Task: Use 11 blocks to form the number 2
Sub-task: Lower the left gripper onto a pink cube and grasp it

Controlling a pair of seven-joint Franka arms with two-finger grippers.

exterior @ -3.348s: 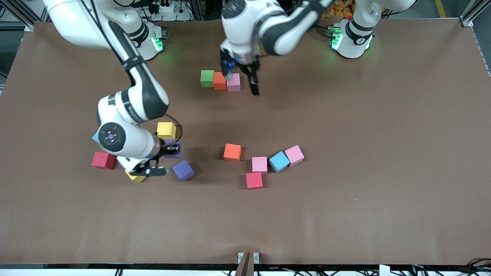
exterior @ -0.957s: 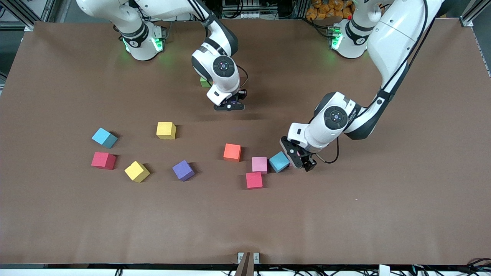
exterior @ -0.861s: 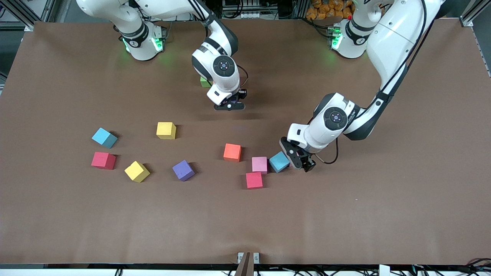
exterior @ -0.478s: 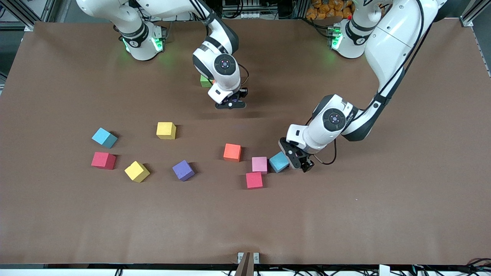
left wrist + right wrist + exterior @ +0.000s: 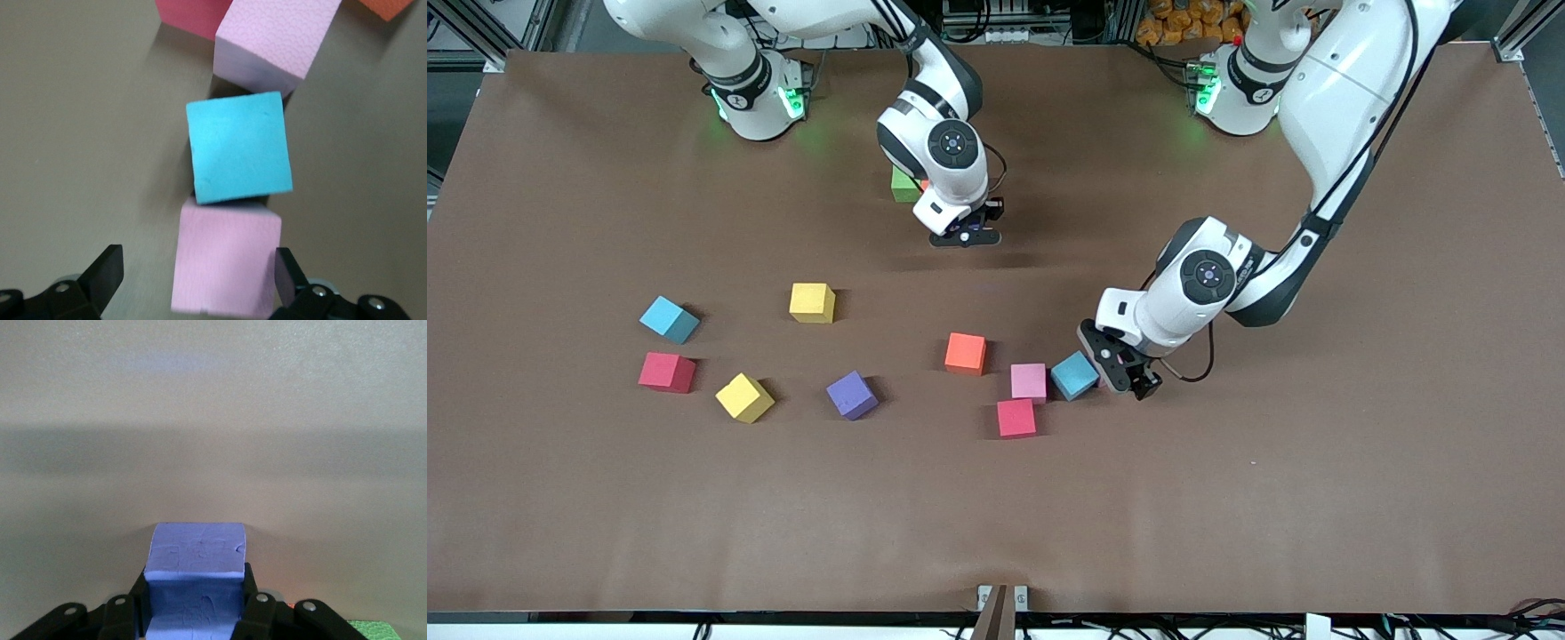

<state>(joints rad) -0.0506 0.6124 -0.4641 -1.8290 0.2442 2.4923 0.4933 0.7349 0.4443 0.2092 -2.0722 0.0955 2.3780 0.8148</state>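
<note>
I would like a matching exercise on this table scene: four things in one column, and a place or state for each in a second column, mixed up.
Things:
1. left gripper
2. right gripper
3. green block
4. red block

Places or states:
A. lies near the right arm's base, partly hidden by that arm
B. shut on a purple block
C. open, around a pink block beside a light blue block
D. on the table, nearer to the front camera than another pink block

Pairs: 1-C, 2-B, 3-A, 4-D
</note>
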